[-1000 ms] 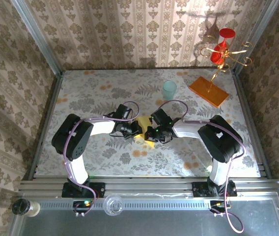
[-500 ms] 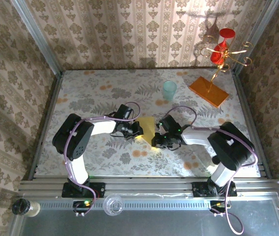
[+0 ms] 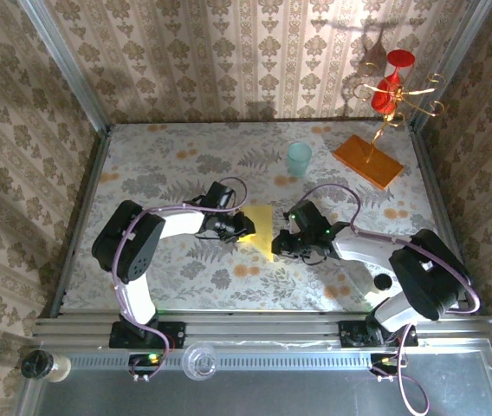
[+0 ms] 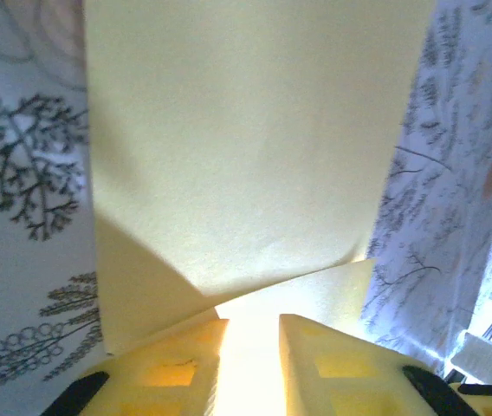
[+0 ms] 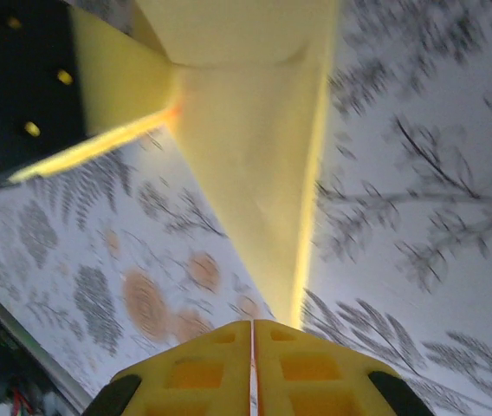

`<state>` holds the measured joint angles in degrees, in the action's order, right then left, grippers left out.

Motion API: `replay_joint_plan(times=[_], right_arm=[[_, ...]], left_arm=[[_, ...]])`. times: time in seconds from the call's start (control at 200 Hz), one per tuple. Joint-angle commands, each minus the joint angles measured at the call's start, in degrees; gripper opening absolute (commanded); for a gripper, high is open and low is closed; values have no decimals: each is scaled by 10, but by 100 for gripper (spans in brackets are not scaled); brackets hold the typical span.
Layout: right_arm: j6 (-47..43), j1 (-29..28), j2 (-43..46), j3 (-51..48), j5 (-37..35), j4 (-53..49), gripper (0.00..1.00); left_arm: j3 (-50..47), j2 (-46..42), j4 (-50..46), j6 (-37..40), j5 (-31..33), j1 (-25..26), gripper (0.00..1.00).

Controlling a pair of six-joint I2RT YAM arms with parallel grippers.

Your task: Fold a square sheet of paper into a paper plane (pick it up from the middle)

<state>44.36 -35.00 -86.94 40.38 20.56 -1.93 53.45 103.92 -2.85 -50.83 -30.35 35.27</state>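
Paper [image 3: 262,227] thin, limp, easily creased; I'd pinch mid-fold gently. My left gripper [image 4: 250,328] barely parted astride its edge; right gripper [image 5: 253,329] closed, empty.

The paper plane [image 3: 262,227] is thin, matte, pale yellow paper, a broad sheet folded only at one end. In the top view it lies at the middle of the frame, broad end toward the top and point toward the bottom. In the left wrist view it [image 4: 246,156] fills the upper centre as a wide plain panel, with a folded flap slanting across its lower edge. In the right wrist view it [image 5: 263,173] tapers from top centre down to a slim tip.
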Motion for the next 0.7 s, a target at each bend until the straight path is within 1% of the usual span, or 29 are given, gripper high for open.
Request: replay_joint_plan(times=[0.0, 0.05, 0.185, 0.345, 0.48, 0.695], right_arm=[[29, 2, -35, 37, -20, 33, 11], [35, 2, -51, 49, -27, 33, 12], [44, 3, -84, 73, -51, 26, 19], [42, 8, -115, 91, -50, 13, 21], [47, 14, -129, 90, -53, 8, 23], [50, 19, -146, 84, -48, 9, 24]], left_arm=[[2, -44, 26, -11, 17, -1, 31], [-9, -55, 26, -13, 26, -5, 37], [-44, -79, 34, -21, 34, -25, 45], [-70, -93, 44, -33, 29, -37, 55], [-75, -85, 55, -40, 15, -37, 57], [-68, -73, 53, -40, 18, -34, 57]])
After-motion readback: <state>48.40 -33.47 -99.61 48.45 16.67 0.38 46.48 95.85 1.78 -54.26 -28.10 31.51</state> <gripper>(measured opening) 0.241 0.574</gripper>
